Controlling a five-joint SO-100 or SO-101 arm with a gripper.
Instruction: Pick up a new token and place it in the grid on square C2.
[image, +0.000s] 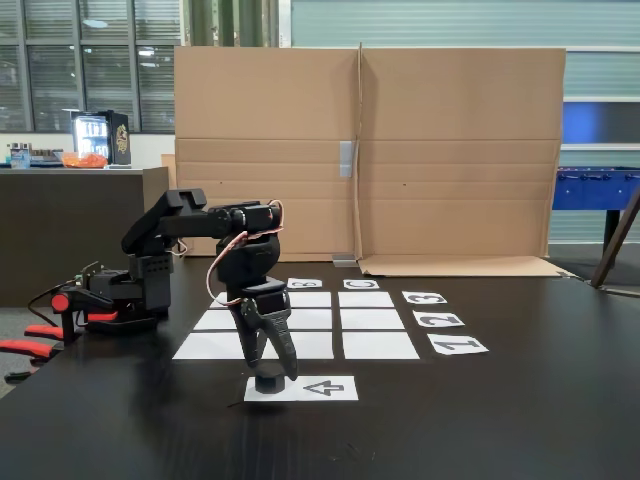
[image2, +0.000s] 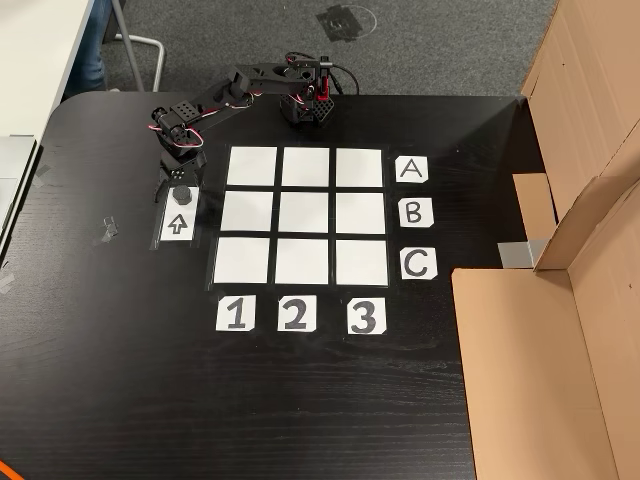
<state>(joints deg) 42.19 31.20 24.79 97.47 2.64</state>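
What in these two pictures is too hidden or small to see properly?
- Whether the gripper touches the token: too small and dark in both fixed views.
- The grid in the side-on fixed view: the arm covers its left squares.
- Label A in the same view: behind the arm, only B and C read.

I sit in an office-like common room: grey carpet (image2: 440, 40) under my black table (image2: 100, 400), tall windows (image: 80, 60) at ten o'clock, foosball table (image: 595, 188) at two.

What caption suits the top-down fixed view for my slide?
Gripper poised over the black token on the arrow sheet, beside the grid.
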